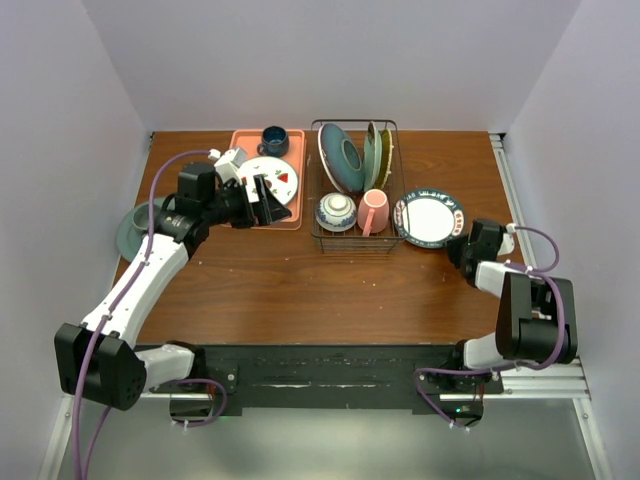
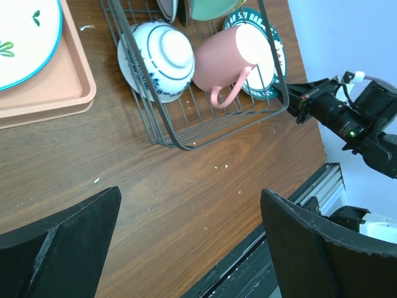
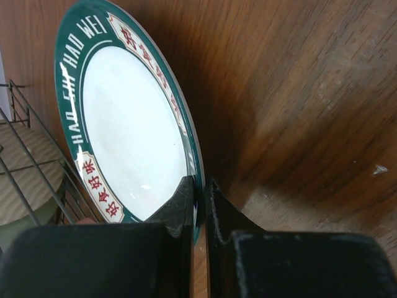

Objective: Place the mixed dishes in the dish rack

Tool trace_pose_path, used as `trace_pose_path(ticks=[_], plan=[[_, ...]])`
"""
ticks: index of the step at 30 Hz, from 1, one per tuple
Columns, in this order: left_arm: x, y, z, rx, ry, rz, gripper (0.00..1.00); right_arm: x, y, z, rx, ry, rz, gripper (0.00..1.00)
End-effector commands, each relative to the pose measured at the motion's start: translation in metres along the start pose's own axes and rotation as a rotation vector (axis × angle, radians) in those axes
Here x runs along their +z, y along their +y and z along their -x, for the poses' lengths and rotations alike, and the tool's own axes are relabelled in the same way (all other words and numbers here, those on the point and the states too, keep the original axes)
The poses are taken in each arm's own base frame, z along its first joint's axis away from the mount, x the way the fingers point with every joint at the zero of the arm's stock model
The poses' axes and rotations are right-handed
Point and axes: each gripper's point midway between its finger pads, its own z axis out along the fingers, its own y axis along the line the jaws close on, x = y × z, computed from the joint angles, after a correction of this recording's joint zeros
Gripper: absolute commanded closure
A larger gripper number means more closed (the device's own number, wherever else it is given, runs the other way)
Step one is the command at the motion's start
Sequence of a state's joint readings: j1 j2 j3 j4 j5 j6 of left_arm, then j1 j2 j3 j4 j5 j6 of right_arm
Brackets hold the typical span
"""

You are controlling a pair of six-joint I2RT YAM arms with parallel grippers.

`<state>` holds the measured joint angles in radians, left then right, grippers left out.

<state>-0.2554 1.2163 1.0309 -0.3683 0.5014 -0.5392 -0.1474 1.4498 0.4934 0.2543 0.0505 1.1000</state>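
Right pincer clamped on near rim of green-bordered plate, just right of dish rack; left pincer spread wide above pink tray.

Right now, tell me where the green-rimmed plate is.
In the top view the green-rimmed plate lies right of centre, just to the right of the dish rack, with its rim pinched by the right gripper.
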Motion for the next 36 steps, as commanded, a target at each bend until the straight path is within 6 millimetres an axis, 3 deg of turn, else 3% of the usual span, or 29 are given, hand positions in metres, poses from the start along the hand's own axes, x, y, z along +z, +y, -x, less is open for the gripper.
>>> trace_pose_path(ticks=[1,5,7,11,15,23,29,36], plan=[[-0.001,-0.017,0.012,0.007,-0.024,-0.079,0.00,-0.007,-0.028,0.004,-0.052,-0.004,-0.114,1.00],[0.000,-0.019,0.013,0.004,-0.026,-0.092,0.00,-0.021,-0.004,0.032,-0.048,-0.061,-0.060,1.00],[0.001,-0.020,0.013,0.000,-0.024,-0.098,0.00,-0.032,0.018,0.050,-0.036,-0.097,0.003,1.00],[0.002,-0.022,0.014,0.002,-0.028,-0.111,0.00,-0.049,0.049,0.071,-0.010,-0.114,0.096,1.00],[0.004,-0.022,0.012,0.001,-0.020,-0.122,0.00,-0.063,0.078,0.080,0.015,-0.098,0.178,1.00],[0.006,-0.025,0.012,0.007,-0.014,-0.145,0.00,-0.095,0.121,0.088,0.056,-0.075,0.324,1.00],[0.007,-0.033,0.019,0.025,-0.025,-0.189,0.00,-0.127,0.156,0.093,-0.006,-0.075,0.473,1.00],[0.007,-0.053,0.045,0.083,-0.086,-0.262,0.00,-0.159,0.204,0.072,-0.164,0.073,0.718,1.00]])
